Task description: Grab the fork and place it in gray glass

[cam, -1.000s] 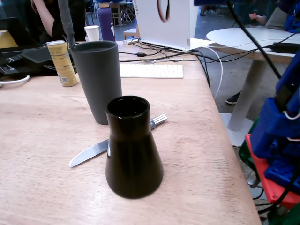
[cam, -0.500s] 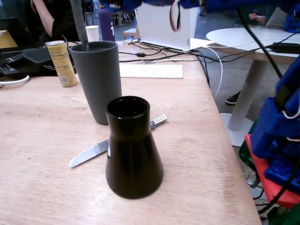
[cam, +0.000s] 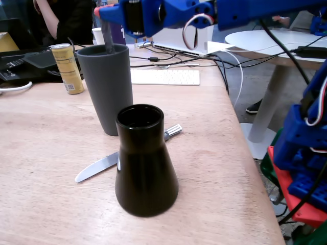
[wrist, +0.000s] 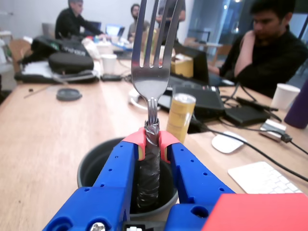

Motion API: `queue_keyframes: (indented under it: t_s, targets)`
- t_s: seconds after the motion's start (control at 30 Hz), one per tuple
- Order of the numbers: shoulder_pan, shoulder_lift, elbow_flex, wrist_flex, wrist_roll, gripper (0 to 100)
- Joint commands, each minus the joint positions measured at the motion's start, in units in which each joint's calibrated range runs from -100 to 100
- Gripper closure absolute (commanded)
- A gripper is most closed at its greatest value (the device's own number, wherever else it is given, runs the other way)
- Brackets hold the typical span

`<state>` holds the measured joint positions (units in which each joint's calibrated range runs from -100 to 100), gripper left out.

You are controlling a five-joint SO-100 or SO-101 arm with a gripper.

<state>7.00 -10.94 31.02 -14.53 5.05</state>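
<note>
Pincer (wrist: 152, 139) clamps the fork's (wrist: 153, 72) tape-wrapped handle above the matte gray glass (cam: 106, 87).

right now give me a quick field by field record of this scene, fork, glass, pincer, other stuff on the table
fork: upright, tines up, handle clamped in the pincer
pincer: shut on the fork handle, directly above the gray glass
gray glass: upright on the wooden table, fork handle reaching into its mouth
black vase: upright, in front of the glass in the fixed view
knife: flat, partly behind the vase
yellow can: upright, left of the glass in the fixed view
</note>
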Motion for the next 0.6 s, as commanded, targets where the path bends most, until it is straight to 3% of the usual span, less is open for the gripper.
queue_keyframes:
  t_s: [0.0, 0.07, 0.13, 0.57]
  targets:
    - [-0.91, -0.47, 2.25, 0.00, 0.29, 90]
    - [-1.92, -0.55, 2.35, 0.00, 0.29, 77]
    - [-2.09, -0.55, 2.35, 0.00, 0.29, 72]
    - [-2.09, -1.58, 2.06, -0.08, 0.24, 73]
